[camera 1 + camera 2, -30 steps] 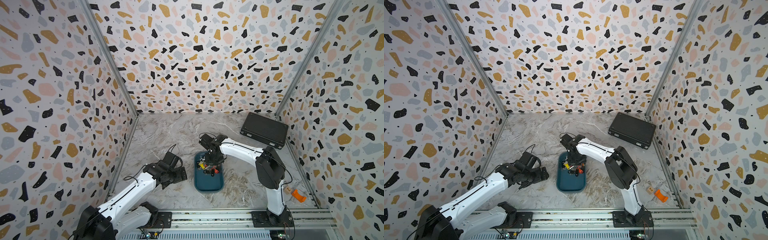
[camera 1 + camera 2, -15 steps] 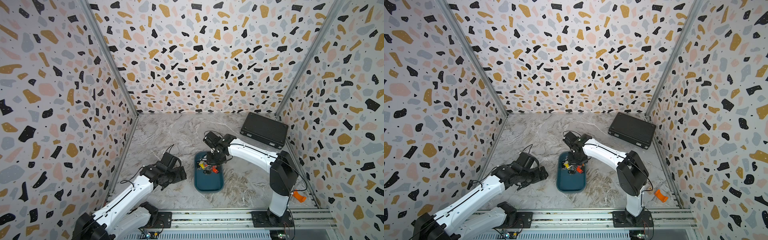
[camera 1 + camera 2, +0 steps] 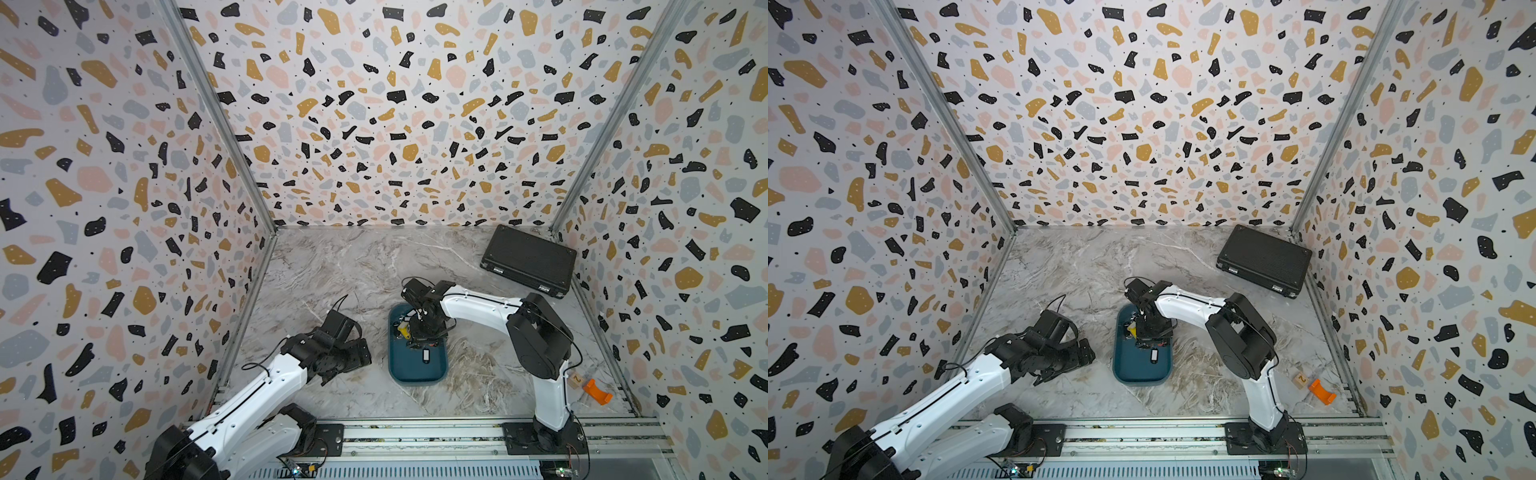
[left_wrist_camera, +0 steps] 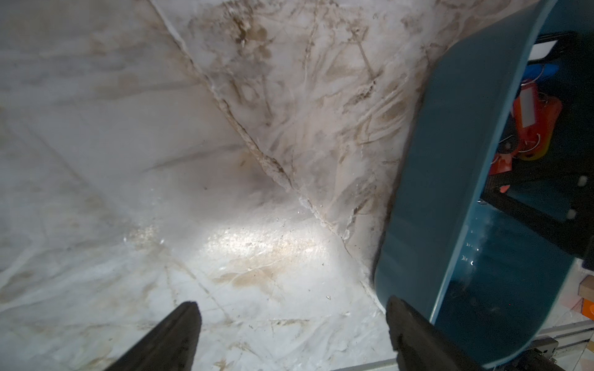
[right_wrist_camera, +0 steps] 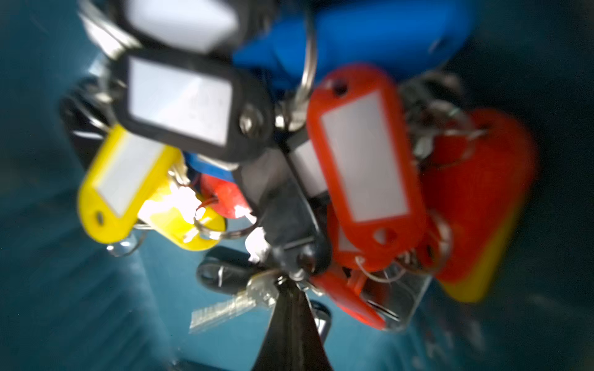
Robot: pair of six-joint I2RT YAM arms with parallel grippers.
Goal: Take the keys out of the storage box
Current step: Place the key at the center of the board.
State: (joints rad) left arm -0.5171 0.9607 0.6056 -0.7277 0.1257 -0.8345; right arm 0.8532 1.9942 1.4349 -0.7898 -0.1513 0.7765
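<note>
Right gripper (image 5: 288, 282) is down inside the storage box (image 3: 415, 376), jaws pressed together, tip meeting the knot of rings at the edge of the keys (image 5: 363, 154). The wrist view is blurred, so I cannot tell whether a ring is actually pinched. The bunch lies right at the tip and spreads beyond it: red, yellow, blue and black tags with white labels, and one silver key just beside the tip. In both top views the gripper body covers most of the bunch, which sits in the far half of the box. A yellow tag (image 3: 402, 328) shows at the gripper's left side and bits of red show at its near edge. One black tag (image 3: 424, 356) with a white label lies on the box floor just on the near side of the gripper. Left gripper (image 4: 292, 334) is low over the marble table (image 4: 128, 160), left of the box, jaws spread wide with nothing between them. One finger (image 4: 414, 337) is just beside the box's outer wall; contact is not clear. The box sits near-centre on the table, between the two arms. A black briefcase (image 3: 528, 259) lies closed at far right, well apart. An orange piece (image 3: 596, 390) and a small wooden block (image 3: 577, 379) lie near right, beside the right arm.
</note>
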